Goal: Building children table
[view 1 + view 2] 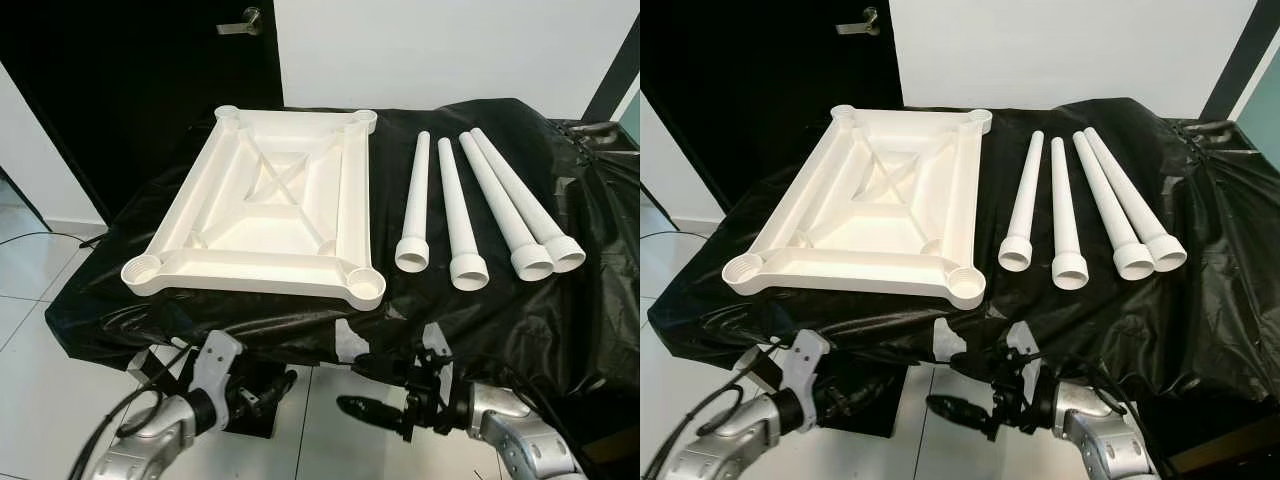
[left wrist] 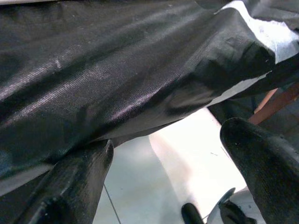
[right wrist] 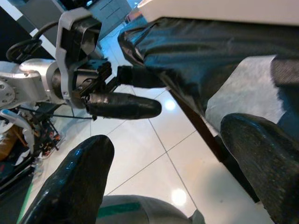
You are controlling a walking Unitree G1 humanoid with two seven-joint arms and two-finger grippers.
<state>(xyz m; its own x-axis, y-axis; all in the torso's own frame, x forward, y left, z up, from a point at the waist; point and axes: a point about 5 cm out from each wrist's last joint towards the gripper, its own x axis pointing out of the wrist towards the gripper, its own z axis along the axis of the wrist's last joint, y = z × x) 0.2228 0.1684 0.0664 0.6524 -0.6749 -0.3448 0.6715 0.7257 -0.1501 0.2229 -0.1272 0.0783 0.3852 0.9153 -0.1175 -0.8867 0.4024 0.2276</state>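
Black plastic sheeting [image 1: 480,300] is draped over the whole work table, so what's holding it up is hidden apart from a white patch at the front edge. Behind it there's a white wall and a dark door with a metal handle [image 1: 243,22], plus pale glossy floor tiles [image 1: 30,300] below. On top, the white moulded plastic tabletop [image 1: 265,205] lies upside down on the left, ribs up, a round socket at each corner. Beside it to the right, four white tapered plastic legs [image 1: 470,215] lie in a row, wide ends toward the robot. Both arms hang low, below the front edge: left gripper [image 2: 163,163] and right gripper [image 3: 163,154] each have fingers spread apart, gripping nothing.
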